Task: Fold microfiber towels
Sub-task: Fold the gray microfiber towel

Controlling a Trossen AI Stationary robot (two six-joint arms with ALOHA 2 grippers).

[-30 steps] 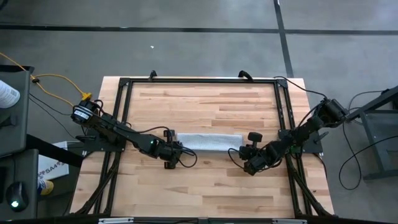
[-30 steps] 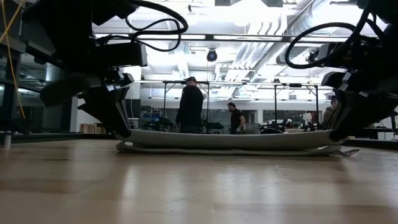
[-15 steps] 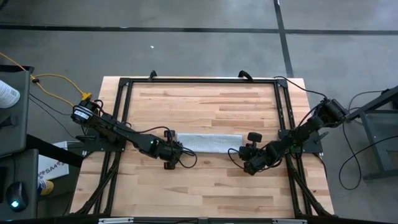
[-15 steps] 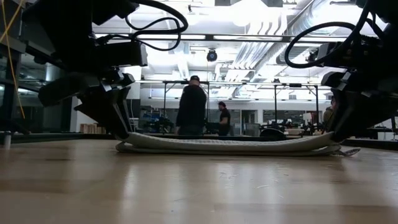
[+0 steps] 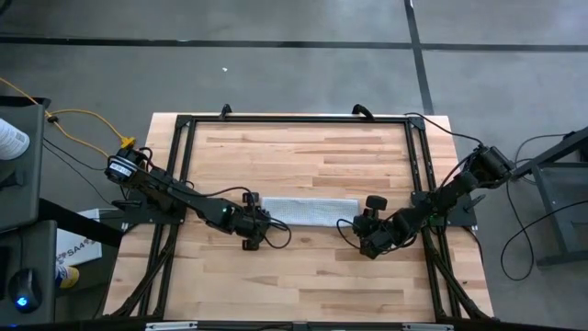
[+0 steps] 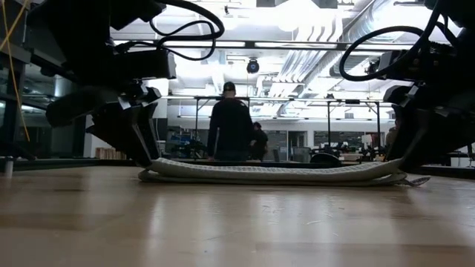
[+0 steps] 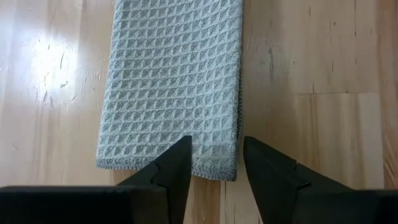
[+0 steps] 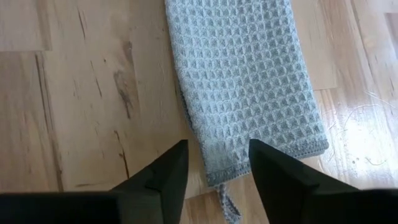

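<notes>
Pale planked wood forms the counter. Left tool stands released over one short end of the waffle-textured grey microfiber towel, a folded narrow strip lying flat mid-counter; right tool stands released over the other end.

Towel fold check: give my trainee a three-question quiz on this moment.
1. True or false: the towel lies as a narrow folded strip on the table.
2. The left gripper is: A) clamped on the towel, B) open at the towel's end, C) far from it.
3. Fill in: the right gripper sits at the towel's other end with its jaws ____.

Key: 1 true; 2 B; 3 open.
</notes>
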